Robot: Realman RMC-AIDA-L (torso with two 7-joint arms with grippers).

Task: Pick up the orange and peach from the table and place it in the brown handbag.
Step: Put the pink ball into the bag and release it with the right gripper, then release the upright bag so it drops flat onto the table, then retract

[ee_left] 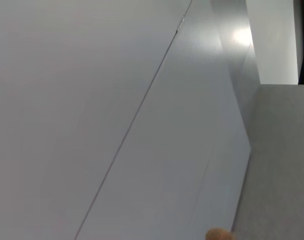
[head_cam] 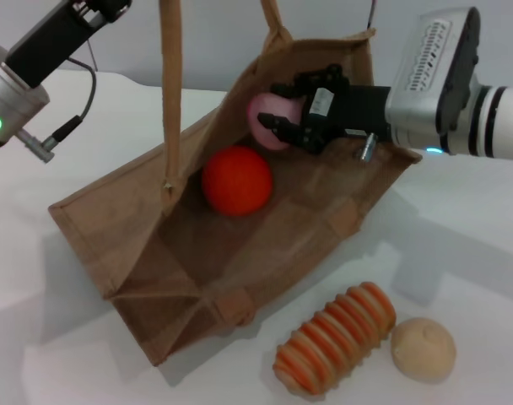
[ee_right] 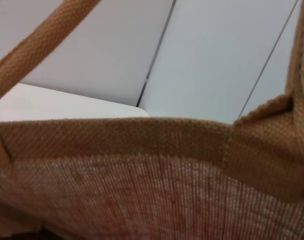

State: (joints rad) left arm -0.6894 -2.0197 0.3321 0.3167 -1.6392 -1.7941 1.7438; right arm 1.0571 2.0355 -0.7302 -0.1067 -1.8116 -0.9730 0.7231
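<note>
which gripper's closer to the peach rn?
Right. The right gripper is inside the brown handbag, fingers at the peach. The left gripper is up at the far left, out of frame, holding a strap.

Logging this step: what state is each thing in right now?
brown handbag: mouth open, one strap pulled upward
orange: loose inside the handbag
peach: inside the handbag, right gripper fingers at it
striped roll: lying on the table
tan ball: on the table
</note>
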